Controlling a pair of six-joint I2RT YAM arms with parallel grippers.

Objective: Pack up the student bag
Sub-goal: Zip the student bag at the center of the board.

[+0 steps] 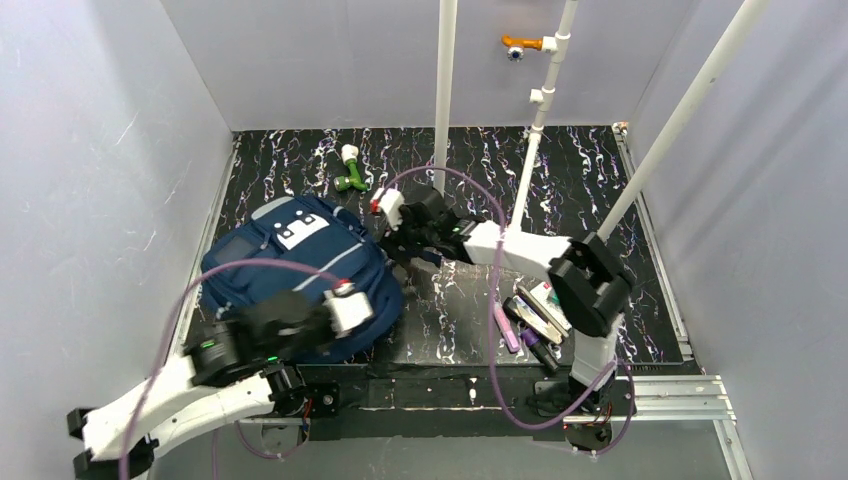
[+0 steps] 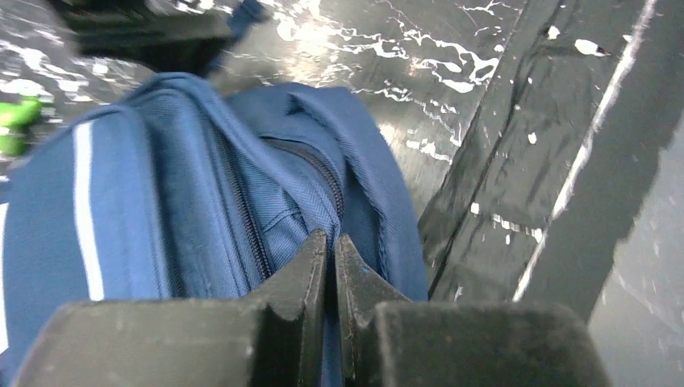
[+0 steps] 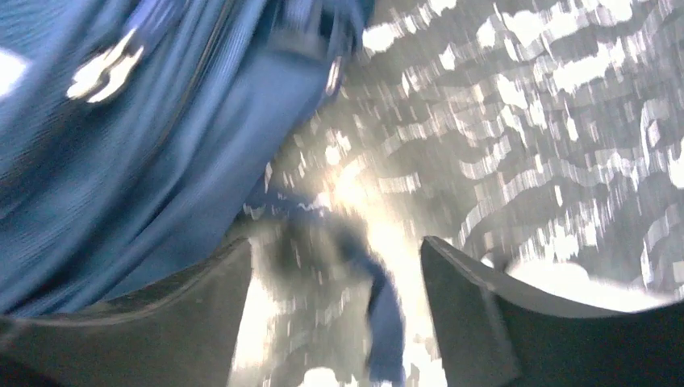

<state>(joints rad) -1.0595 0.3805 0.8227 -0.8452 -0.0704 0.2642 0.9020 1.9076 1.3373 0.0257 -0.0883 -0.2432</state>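
The student bag, navy blue with a white patch, lies on the left half of the dark marbled table. My left gripper is shut on a fold of the bag's blue fabric beside an open zipper, at the bag's near right corner. My right gripper stands open just right of the bag's far side. A loose blue strap lies on the table between its fingers, apart from both, and the picture is blurred. The bag's side fills the left of the right wrist view.
A green and white object lies behind the bag. Several pens and stationery items sit near the right arm's base. White poles rise from the back of the table, and grey walls close in all sides.
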